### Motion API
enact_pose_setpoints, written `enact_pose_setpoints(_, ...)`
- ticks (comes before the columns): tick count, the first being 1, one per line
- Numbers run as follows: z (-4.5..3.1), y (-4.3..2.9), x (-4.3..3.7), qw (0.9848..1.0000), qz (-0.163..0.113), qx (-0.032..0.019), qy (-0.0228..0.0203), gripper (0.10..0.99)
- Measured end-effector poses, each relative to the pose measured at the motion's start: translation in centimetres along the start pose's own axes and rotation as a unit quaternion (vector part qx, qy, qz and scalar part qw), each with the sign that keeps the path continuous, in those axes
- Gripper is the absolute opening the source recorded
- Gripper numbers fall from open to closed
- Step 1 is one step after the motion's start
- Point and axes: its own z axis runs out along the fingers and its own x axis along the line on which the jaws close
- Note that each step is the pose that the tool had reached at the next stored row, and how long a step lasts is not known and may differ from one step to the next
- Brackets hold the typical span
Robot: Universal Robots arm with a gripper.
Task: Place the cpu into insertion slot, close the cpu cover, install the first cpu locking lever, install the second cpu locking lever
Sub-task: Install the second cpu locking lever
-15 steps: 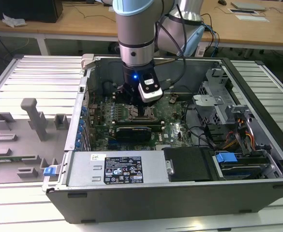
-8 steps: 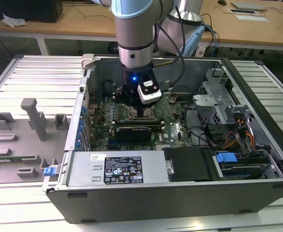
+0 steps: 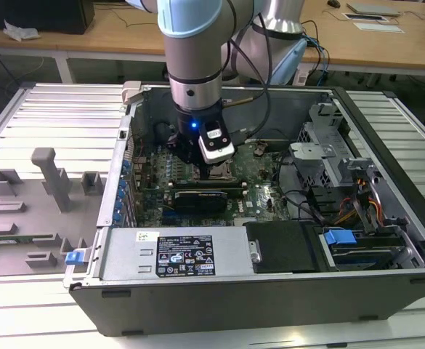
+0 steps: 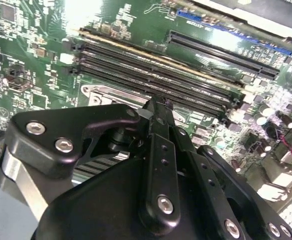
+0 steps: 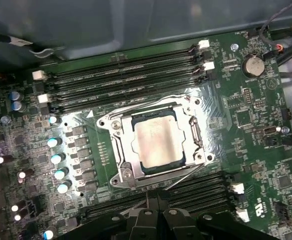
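Note:
In the first wrist view the cpu (image 5: pixel 158 142), silvery and square, lies in the insertion slot (image 5: pixel 120 172) on the green board. The cpu cover (image 5: pixel 195 136) lies flat around it, framing the chip in its window. One thin locking lever (image 5: pixel 136 106) runs along the socket's side by the memory slots. A second lever (image 5: pixel 185 175) stands slightly angled off the side nearest my gripper (image 5: pixel 158 202). The black fingers are pressed together, a short way off the socket's edge. In the exterior view the gripper (image 3: pixel 216 173) hangs low over the socket, inside the open computer case (image 3: pixel 270 291).
Long black memory slots (image 5: pixel 126 80) flank the socket on two sides, and blue-topped capacitors (image 5: pixel 58 160) stand beside it. A black card (image 3: pixel 201 198) and the power supply (image 3: pixel 176 254) lie near the case front. A grey fixture tray (image 3: pixel 45 182) sits at the exterior view's left.

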Motion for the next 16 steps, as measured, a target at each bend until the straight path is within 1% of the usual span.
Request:
enact_pose_setpoints(1,0.02,-0.22,0.08,1.0000,0.001,-0.0053,0.0010,0.106)
enact_pose_setpoints(3,0.11,-0.53,0.21,0.9997,-0.002,-0.0235,0.0052,0.106)
enact_pose_setpoints(4,0.18,-0.58,0.25,0.9995,-0.007,-0.0284,0.0065,0.106)
enact_pose_setpoints(5,0.23,-0.62,0.28,0.9994,-0.011,-0.0311,0.0073,0.106)
enact_pose_setpoints(7,0.47,-0.89,0.43,0.9988,-0.023,-0.0410,0.0103,0.106)
enact_pose_setpoints(8,0.57,-1.11,0.52,0.9985,-0.028,-0.0449,0.0114,0.106)
enact_pose_setpoints(10,0.67,-1.37,0.61,0.9982,-0.033,-0.0494,0.0127,0.106)
enact_pose_setpoints(12,0.80,-1.81,0.76,0.9975,-0.039,-0.0566,0.0146,0.106)
enact_pose_setpoints(14,0.86,-2.06,0.83,0.9971,-0.042,-0.0608,0.0157,0.106)
enact_pose_setpoints(15,0.96,-2.24,0.93,0.9966,-0.045,-0.0663,0.0170,0.106)
enact_pose_setpoints(16,0.99,-2.50,0.98,0.9963,-0.047,-0.0688,0.0177,0.106)
